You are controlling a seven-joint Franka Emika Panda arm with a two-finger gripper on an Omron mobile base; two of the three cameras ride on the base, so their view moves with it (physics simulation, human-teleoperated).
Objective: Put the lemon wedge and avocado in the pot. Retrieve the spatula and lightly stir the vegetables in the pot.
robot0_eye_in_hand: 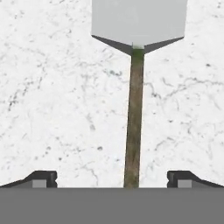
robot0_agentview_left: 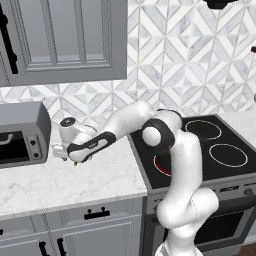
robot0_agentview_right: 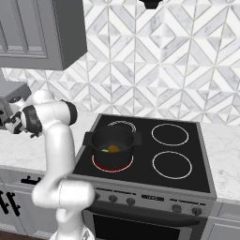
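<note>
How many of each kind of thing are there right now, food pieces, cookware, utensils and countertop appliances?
Food pieces: 2, the lemon wedge and the avocado, both inside the pot
Cookware: 1, the pot on the stove's front left burner
Utensils: 1, the spatula lying on the marble counter
Countertop appliances: 1, the toaster oven
Total: 5

A grey-and-white diamond-tiled backsplash (robot0_agentview_left: 190, 65) is filling the upper right, a grey wall cabinet (robot0_agentview_left: 65, 40) is hanging upper left, and a white marble counter (robot0_agentview_left: 75, 180) is stretching across the lower left above grey drawers (robot0_agentview_left: 95, 214).
</note>
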